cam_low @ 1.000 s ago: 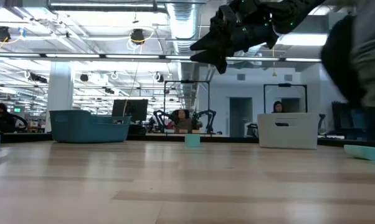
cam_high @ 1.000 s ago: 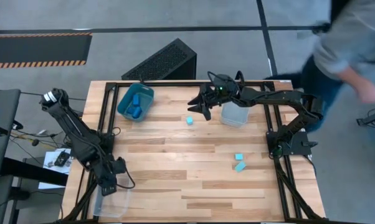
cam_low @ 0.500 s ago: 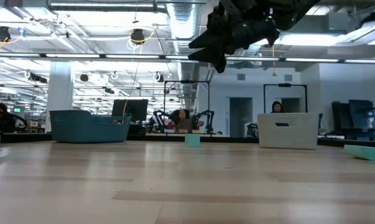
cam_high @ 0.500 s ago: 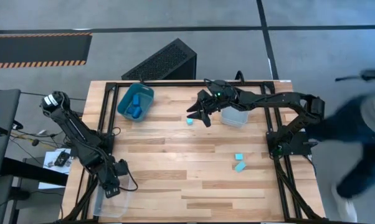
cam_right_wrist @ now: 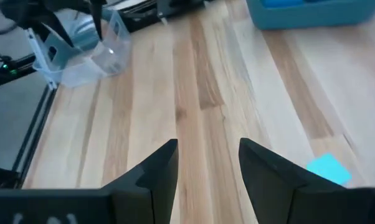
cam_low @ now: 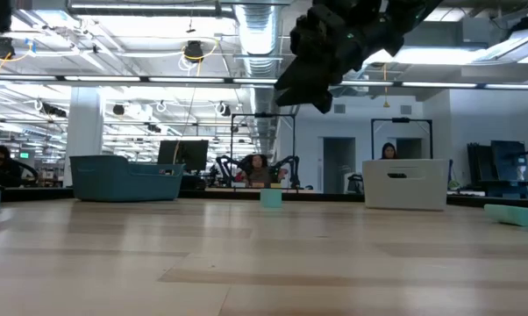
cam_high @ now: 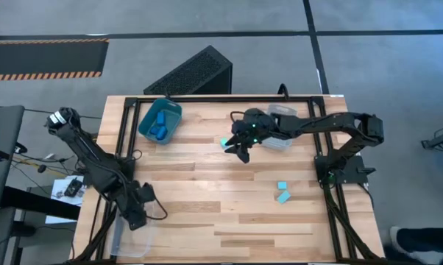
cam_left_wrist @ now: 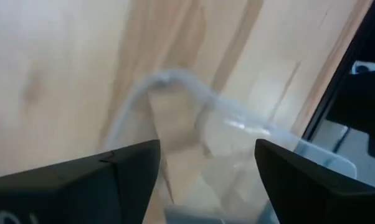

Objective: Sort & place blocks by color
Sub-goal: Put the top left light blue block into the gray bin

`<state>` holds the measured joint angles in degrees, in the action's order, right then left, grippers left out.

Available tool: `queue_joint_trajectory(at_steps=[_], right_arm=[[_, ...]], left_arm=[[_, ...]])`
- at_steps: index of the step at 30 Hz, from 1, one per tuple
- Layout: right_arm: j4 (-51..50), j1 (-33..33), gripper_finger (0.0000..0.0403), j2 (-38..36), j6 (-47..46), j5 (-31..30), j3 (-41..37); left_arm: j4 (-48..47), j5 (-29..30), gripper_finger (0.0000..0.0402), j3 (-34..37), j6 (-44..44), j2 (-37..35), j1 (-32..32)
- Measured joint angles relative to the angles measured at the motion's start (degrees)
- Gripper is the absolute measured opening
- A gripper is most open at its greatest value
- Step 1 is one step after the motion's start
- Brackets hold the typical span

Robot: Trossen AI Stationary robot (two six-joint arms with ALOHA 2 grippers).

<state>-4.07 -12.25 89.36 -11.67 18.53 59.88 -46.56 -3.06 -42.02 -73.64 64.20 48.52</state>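
The right gripper (cam_high: 241, 149) had slid toward the table's middle, jaws apart and empty, above a light cyan block (cam_high: 224, 143) near the far edge, which looked small, light and hard, best pinched on flat sides.

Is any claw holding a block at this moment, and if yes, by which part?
No. The right claw is open and empty above the table near a cyan block. The left claw is also open, over a clear bin.

One camera looks straight down, one level across the table (cam_high: 207, 213), both sharing the teal bin (cam_high: 160, 121).
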Motion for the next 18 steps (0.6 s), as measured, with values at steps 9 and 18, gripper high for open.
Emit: queue_joint_trajectory(at_steps=[9, 18], right_arm=[[4.6, 7.7, 0.0191, 0.0, -16.1, -11.1, 0.0], [6.2, 19.2, 0.0191, 0.0, -31.9, -30.6, 0.0]], left_arm=[[-8.0, 11.1, 0.0240, -1.7, 22.0, -12.4, -10.3], [-5.6, 15.6, 0.0240, -1.8, 38.8, -24.2, -17.0]])
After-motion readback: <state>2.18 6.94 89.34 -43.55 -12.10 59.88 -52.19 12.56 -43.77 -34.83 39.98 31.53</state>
